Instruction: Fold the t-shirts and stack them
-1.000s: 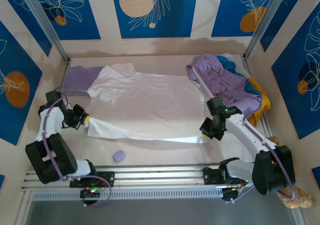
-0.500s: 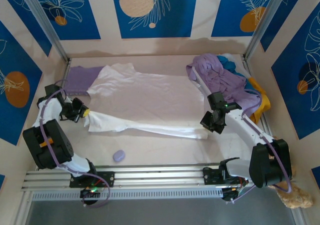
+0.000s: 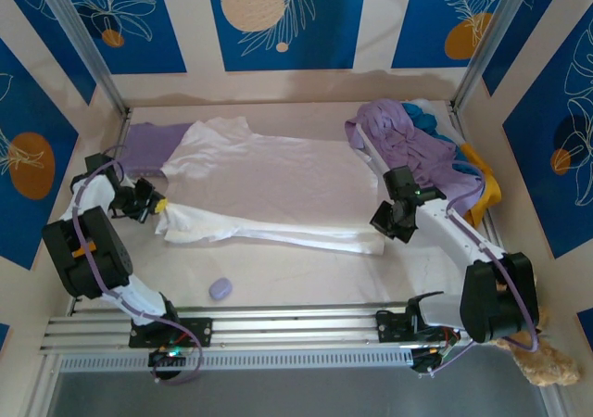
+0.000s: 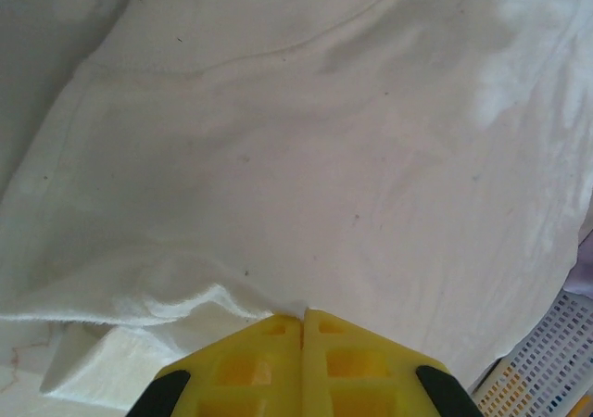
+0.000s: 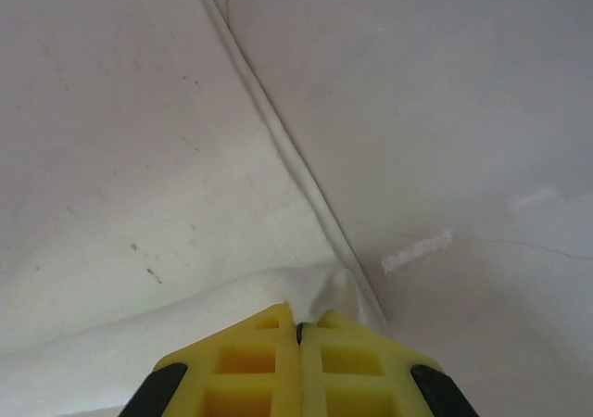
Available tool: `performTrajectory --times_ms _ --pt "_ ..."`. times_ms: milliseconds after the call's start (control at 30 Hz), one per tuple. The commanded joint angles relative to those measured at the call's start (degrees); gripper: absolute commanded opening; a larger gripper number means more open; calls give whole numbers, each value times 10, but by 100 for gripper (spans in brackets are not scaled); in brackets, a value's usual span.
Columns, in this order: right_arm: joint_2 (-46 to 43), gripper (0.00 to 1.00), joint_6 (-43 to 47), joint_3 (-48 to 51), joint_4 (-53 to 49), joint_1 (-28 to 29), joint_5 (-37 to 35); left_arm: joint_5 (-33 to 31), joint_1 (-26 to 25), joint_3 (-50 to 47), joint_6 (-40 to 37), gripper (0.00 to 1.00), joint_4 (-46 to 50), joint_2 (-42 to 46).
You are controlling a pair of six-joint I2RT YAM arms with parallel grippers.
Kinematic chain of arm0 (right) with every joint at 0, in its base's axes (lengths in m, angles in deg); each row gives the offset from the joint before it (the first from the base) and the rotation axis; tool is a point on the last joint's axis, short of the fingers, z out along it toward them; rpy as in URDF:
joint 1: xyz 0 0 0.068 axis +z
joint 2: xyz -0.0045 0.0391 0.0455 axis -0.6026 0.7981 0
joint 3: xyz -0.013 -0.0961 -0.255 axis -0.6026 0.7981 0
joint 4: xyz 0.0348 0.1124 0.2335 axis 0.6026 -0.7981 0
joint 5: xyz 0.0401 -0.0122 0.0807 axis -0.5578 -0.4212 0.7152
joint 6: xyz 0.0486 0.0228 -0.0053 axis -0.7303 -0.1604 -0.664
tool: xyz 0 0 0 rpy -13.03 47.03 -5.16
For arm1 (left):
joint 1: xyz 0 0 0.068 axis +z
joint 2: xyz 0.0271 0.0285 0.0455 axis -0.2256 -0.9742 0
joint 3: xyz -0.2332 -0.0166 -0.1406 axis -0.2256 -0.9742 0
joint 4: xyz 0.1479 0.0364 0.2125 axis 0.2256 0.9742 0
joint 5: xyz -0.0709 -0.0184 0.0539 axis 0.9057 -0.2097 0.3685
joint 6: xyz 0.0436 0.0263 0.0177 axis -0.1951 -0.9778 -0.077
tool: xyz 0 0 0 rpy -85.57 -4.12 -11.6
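Spread flat: large white cloth t-shirt (image 3: pixel 269 185), near edge bunched. Its near-left corner is pinched in the clenched left gripper (image 3: pixel 159 208), its near-right corner in the clenched right gripper (image 3: pixel 382 236). Heap of lavender, teal and yellow-orange cloth t-shirts (image 3: pixel 417 144) touches its right edge.
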Motion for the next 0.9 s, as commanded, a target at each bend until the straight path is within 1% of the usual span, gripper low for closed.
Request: performTrajectory --times_ms 0,133,167,200,233,267,300,333,367,400,433,567,667,767,867 --pt "13 0 8 -21 2 -1 -22 6 1 21 -8 0 -13 -18" --pt "31 1 5 -25 3 0 -24 10 -5 46 -11 0 -10 -47" --pt "34 2 4 -25 5 1 -22 12 -7 51 -11 0 -9 -52" --pt "39 7 5 -26 6 1 -20 14 -10 55 -9 0 -9 -56" --pt "40 17 7 -29 5 3 -17 16 -12 56 -5 7 -14 -59" --pt "39 25 8 -32 4 4 -16 20 -14 58 -3 13 -18 -62" --pt "34 32 9 -37 1 7 -16 23 -17 64 -3 21 -20 -63" --pt "27 37 10 -43 -8 13 -21 22 -19 71 -1 33 -19 -62" --pt "20 40 11 -48 -15 18 -27 23 -20 76 -1 42 -20 -59" --pt "10 42 11 -55 -24 25 -33 19 -20 82 1 47 -20 -55" --pt "1 43 12 -63 -36 32 -37 11 -20 86 2 50 -16 -49" --pt "-41 45 -4 -88 -85 76 -52 -27 -20 88 -6 53 -3 -12" --pt "-67 45 -36 -94 -93 135 -45 -29 -21 76 -22 53 18 7" --pt "-71 45 -79 -94 -64 200 -25 -36 -21 37 -32 53 22 27" --pt "-43 46 -116 -94 -7 266 -10 -34 -21 -15 -29 53 9 50"
